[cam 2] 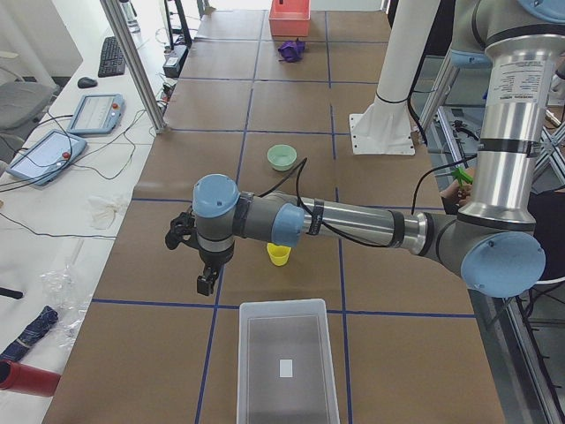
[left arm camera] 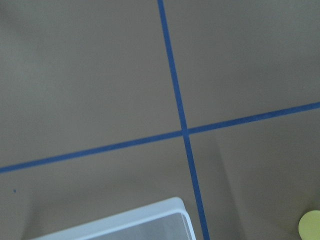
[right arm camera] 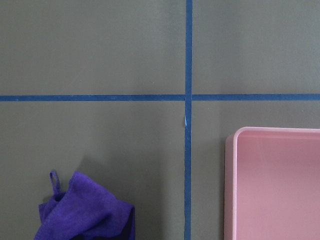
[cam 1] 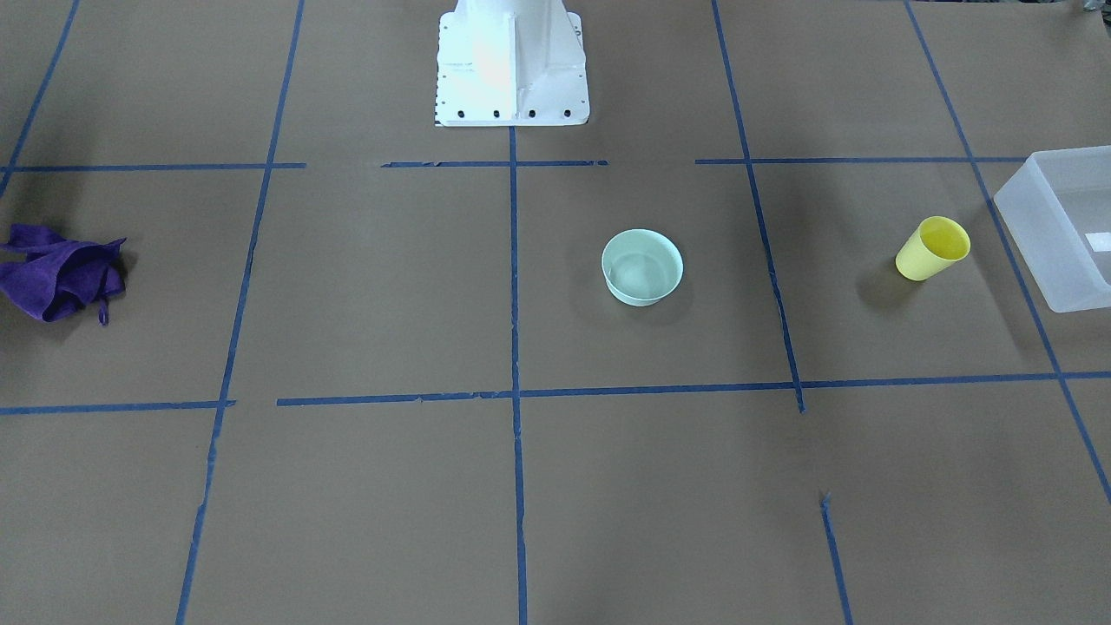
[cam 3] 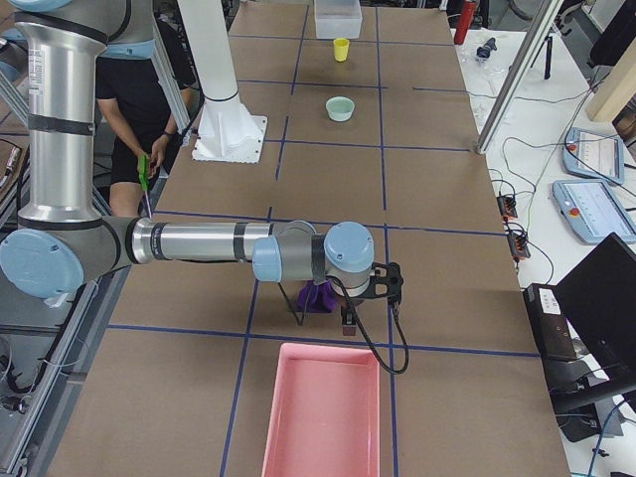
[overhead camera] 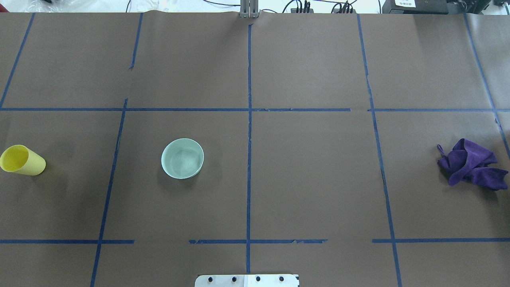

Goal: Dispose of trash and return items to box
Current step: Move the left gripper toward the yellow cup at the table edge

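Observation:
The yellow cup (cam 1: 933, 248) stands open side up on the table, close to the translucent white box (cam 1: 1063, 226). The cup also shows in the overhead view (overhead camera: 22, 160) and at the left wrist view's corner (left arm camera: 312, 225). The box (cam 2: 287, 362) looks empty but for its label. My left gripper (cam 2: 205, 283) hangs above the table, off to the side of the cup (cam 2: 279, 255) and the box; I cannot tell if it is open. My right gripper (cam 3: 348, 323) hangs beside a purple cloth (cam 3: 318, 296); I cannot tell its state.
A mint green bowl (cam 1: 642, 266) sits near the table's middle. The crumpled purple cloth (overhead camera: 472, 163) lies at the robot's right end, next to a pink tray (right arm camera: 275, 185). The robot's white base (cam 1: 512, 61) stands at the table's edge.

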You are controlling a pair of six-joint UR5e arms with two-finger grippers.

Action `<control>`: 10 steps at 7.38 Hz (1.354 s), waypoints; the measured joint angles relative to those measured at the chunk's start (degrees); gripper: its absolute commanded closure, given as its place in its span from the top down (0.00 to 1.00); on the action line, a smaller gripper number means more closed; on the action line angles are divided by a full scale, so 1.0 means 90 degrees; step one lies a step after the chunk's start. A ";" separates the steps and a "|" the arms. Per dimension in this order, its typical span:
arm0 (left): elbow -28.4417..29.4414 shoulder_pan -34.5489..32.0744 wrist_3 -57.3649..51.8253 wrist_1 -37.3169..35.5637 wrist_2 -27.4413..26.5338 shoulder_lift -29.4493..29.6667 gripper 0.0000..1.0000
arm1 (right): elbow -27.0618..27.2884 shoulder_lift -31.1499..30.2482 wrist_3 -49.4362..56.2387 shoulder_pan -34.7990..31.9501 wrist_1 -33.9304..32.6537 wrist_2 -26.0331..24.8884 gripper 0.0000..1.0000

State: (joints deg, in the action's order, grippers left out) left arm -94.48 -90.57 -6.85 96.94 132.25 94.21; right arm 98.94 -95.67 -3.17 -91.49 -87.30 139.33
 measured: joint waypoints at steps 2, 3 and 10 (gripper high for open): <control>-0.0046 0.0542 0.0268 0.0376 0.0006 0.0029 1.00 | 0.0238 -0.0001 -0.0018 0.0001 0.0009 -0.0009 1.00; -0.0092 0.0926 0.0784 0.0575 -0.0005 -0.0059 1.00 | 0.0305 0.0005 -0.0028 0.0005 0.0001 0.0005 1.00; -0.0108 0.2469 0.3653 0.3023 -0.0013 -0.1345 1.00 | 0.0331 0.0082 -0.0394 0.0105 0.0009 0.0006 1.00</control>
State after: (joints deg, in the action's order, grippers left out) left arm -95.45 -68.34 26.03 124.14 132.13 82.11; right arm 101.91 -94.93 -6.72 -90.54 -87.22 139.38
